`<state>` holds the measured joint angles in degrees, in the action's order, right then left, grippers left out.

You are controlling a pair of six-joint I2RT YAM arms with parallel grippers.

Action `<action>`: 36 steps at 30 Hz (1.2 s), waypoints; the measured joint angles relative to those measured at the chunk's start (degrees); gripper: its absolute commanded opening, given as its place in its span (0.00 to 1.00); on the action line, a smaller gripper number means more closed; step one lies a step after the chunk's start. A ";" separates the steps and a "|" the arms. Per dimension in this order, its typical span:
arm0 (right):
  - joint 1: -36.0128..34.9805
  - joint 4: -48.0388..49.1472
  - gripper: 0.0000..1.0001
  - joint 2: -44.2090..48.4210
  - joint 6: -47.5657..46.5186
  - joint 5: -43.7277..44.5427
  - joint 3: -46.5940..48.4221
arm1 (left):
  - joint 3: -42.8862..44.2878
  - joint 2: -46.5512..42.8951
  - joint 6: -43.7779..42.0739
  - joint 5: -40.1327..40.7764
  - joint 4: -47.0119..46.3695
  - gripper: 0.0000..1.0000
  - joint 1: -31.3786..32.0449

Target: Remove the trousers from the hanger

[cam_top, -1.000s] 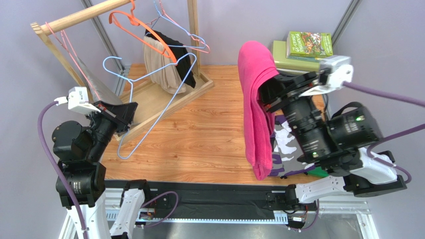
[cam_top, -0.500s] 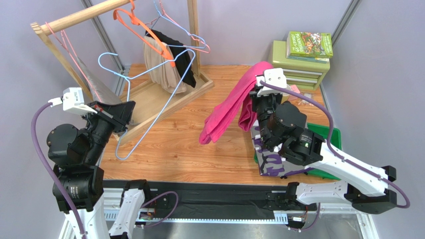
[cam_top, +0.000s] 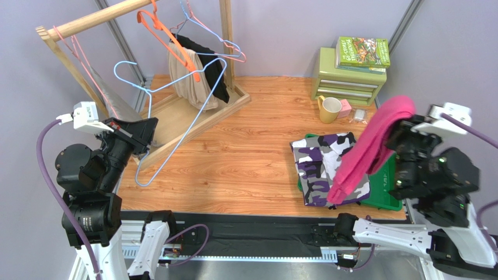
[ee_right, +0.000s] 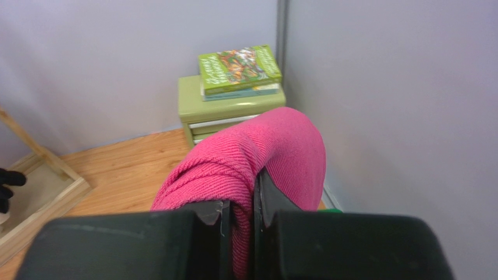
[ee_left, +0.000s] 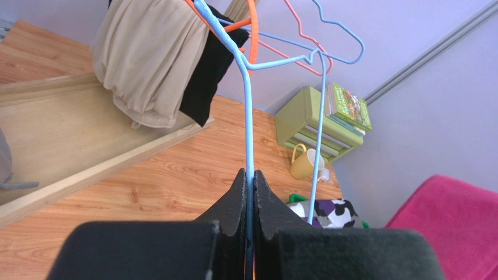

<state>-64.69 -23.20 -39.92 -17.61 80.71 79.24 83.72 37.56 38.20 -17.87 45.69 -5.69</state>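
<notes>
Wooden tabletop (cam_top: 234,157), purple walls behind. Entries run from the lower frame edge upward.

1. Left gripper (ee_left: 249,181), lower left of the top view: fingers clenched on the wire of a bare light-blue hanger (ee_left: 247,116), which is off the rail. Count: one.
2. Right gripper (ee_right: 244,204), right edge of the top view: fingers clamped on a fold of the magenta trousers (cam_top: 365,151). Count: one pair.
   - Its long axis slants from the fingers at upper right down to lower left.
   - Its free end overlaps the camouflage trousers (cam_top: 318,160); whether they touch cannot be told.
   - Judged relation for setting it down: the resting place lies below and left of the right fingers. The right arm is the nearer one, and the left arm is well apart.
3. Camouflage trousers: one pair, folded flat on the green tray (cam_top: 387,184). Count: one tray.
4. Yellow mug (cam_top: 331,108): one, just beside the green drawer unit (cam_top: 345,81).
5. Books (cam_top: 362,51) are stacked on top of the unit, at least two.
6. Wooden rack (cam_top: 99,17), upper left. It holds:
   - one beige garment (cam_top: 186,81);
   - one black garment (cam_top: 215,76);
   - one orange hanger (cam_top: 175,44);
   - further pink and blue hangers, too tangled to count surely.
</notes>
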 measured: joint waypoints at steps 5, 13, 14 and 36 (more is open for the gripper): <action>0.07 -11.21 0.00 8.09 4.20 4.85 0.39 | 0.00 0.00 0.00 0.00 -0.02 0.00 0.00; 0.28 -24.48 0.00 9.90 15.63 4.87 -8.72 | 0.00 0.00 -0.04 -0.02 -0.02 0.00 0.00; 0.28 -25.46 0.00 9.75 17.62 4.00 -10.27 | 0.00 0.00 -0.07 -0.02 -0.02 0.00 0.00; 10.10 -19.23 0.35 -17.99 38.16 -21.22 -26.99 | 0.00 0.00 -1.53 0.20 0.66 0.00 0.00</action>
<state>-54.59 -42.44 -57.91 20.56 59.48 52.25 83.72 37.56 36.67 -17.67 46.35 -5.69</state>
